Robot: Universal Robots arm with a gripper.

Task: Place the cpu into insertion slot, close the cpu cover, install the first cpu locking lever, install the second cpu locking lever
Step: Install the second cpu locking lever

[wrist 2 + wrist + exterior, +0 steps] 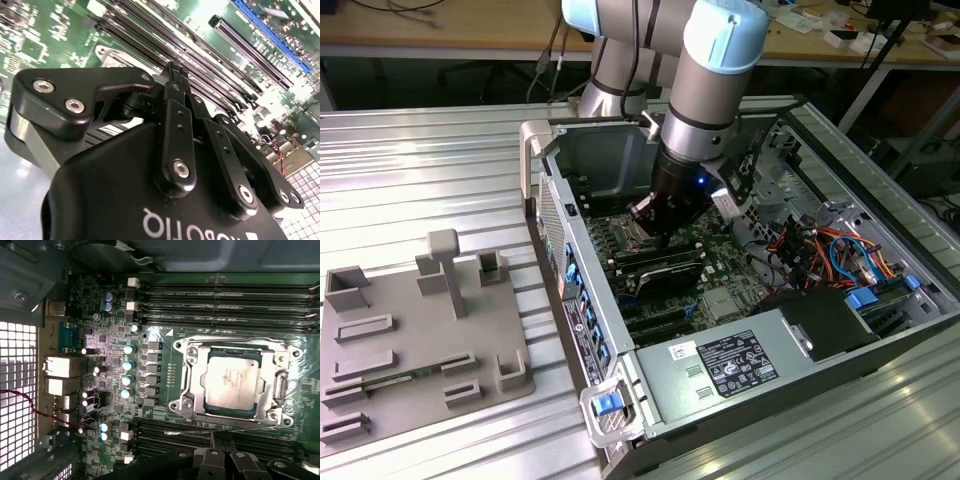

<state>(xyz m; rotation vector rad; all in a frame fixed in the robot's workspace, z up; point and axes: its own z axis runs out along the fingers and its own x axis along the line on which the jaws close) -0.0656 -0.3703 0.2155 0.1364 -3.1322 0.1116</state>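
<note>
In the first wrist view the cpu [232, 385] lies flat in the insertion slot [181, 405], its silver-grey top showing through the window of the cpu cover [200, 377]. The cover lies down over the chip. Thin metal levers [235, 342] run along two sides of the frame; whether they are latched I cannot tell. My gripper [173, 70] is shut, its black fingers [176, 115] meeting at the tip with nothing between them. In the exterior view the gripper [655, 222] hangs inside the open computer case just above the insertion slot [632, 238].
Long black memory slots [225, 295] flank the socket. The grey power supply box [740, 360] fills the case's near end, and orange and blue cables [830, 245] lie at the exterior view's right. A grey fixture plate [420, 330] sits on the table outside the case.
</note>
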